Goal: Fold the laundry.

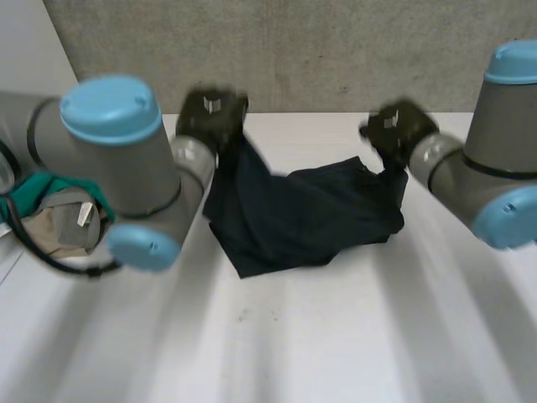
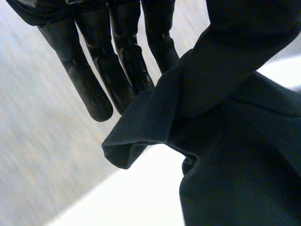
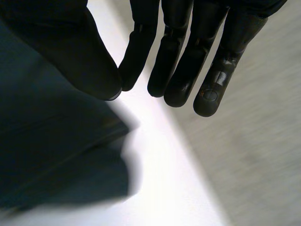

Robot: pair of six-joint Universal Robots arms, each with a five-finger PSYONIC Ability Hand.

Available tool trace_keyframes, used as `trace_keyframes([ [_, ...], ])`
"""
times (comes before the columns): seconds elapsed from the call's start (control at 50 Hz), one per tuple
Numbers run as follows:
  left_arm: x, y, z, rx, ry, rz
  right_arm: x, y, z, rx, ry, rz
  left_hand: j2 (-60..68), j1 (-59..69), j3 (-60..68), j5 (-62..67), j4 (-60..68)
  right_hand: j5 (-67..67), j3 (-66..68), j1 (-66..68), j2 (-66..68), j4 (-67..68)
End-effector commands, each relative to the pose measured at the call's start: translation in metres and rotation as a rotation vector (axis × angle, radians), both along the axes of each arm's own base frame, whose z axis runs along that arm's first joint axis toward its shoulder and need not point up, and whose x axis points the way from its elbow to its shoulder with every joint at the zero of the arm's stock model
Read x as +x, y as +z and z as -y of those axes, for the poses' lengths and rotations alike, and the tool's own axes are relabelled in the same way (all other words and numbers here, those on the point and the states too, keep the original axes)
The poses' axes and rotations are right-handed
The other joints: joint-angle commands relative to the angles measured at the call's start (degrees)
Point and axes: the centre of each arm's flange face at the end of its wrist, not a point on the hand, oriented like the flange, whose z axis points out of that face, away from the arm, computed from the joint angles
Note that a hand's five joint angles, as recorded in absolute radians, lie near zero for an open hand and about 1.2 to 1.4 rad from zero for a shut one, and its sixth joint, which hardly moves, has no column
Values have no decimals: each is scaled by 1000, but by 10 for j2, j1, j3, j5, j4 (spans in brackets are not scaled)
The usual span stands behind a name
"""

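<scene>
A dark navy garment (image 1: 302, 214) lies bunched on the white table (image 1: 336, 336), with its two far corners lifted. My left hand (image 1: 210, 113) holds the far left corner above the table. In the left wrist view its fingers (image 2: 94, 70) are straight, and the cloth (image 2: 225, 141) hangs from the pinch against the thumb. My right hand (image 1: 398, 126) holds the far right corner. In the right wrist view its straight fingers (image 3: 178, 56) are beside the bare thumb. The garment sags between the two hands.
A pile of other laundry sits at the table's left edge, a green cloth (image 1: 33, 189) over a beige garment (image 1: 63, 227). A grey wall (image 1: 336, 50) stands just behind the table's far edge. Bare table lies in front of the garment.
</scene>
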Motion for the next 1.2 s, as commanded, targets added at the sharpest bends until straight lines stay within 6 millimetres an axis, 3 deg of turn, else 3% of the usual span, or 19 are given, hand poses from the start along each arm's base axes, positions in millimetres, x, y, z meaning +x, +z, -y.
trace_keyframes([
  [0.02,-11,113,27,-431,9,-281,30,95,39,-586,-26,271,117,143,124,148,113,129,124,226,129,121],
  [0.04,-14,123,22,-472,-6,-308,32,107,36,-640,-34,303,117,143,124,148,113,129,124,226,129,121],
  [0.1,-18,124,14,-472,-29,-310,32,114,29,-644,-30,315,117,143,124,148,113,129,124,226,129,121],
  [0.18,-18,109,-5,-408,-60,-273,30,94,18,-526,3,287,117,143,124,148,113,129,124,226,129,121],
  [0.28,-2,95,-26,-365,-77,-233,18,48,12,-171,19,302,117,143,124,148,113,-474,-480,-378,-475,-482],
  [0.4,-1,74,-39,-312,-108,-191,-11,12,20,207,-43,415,117,143,124,148,113,-528,-533,-431,-528,-536],
  [0.56,6,74,-56,-296,-119,-179,-24,-3,39,299,-20,472,117,143,124,148,113,-571,-576,-474,-571,-579],
  [0.72,13,77,-68,-293,-123,-178,-16,-39,34,458,69,432,117,143,124,148,113,-571,-576,-474,-571,-579],
  [0.86,14,76,-69,-279,-125,-169,-14,-44,31,477,80,420,117,143,124,148,113,-571,-576,-474,-571,-579],
  [0.92,14,74,-70,-266,-125,-160,-13,-56,29,503,76,413,117,143,124,148,113,-571,-576,-474,-571,-579],
  [1.0,15,72,-70,-253,-124,-153,-8,-85,30,557,73,396,117,143,124,148,113,-571,-576,-474,-571,-579],
  [1.02,15,72,-71,-249,-125,-153,-5,-94,33,550,71,394,117,143,124,148,113,-490,-496,-394,-491,-498],
  [1.06,15,71,-71,-243,-125,-151,-3,-97,40,519,56,398,117,143,124,148,113,-200,-205,-104,-200,-208],
  [1.1,16,70,-71,-231,-123,-144,-5,-87,53,428,4,409,117,143,124,148,113,128,122,224,127,120],
  [1.16,17,68,-72,-218,-121,-136,-9,-61,57,327,-44,408,117,143,124,148,113,129,124,226,129,121],
  [1.18,18,67,-73,-206,-121,-127,-14,-33,54,260,-72,415,117,143,124,148,113,129,124,226,129,121],
  [1.2,19,66,-75,-197,-122,-121,-18,-17,51,222,-75,420,117,143,124,148,113,129,124,226,129,121],
])
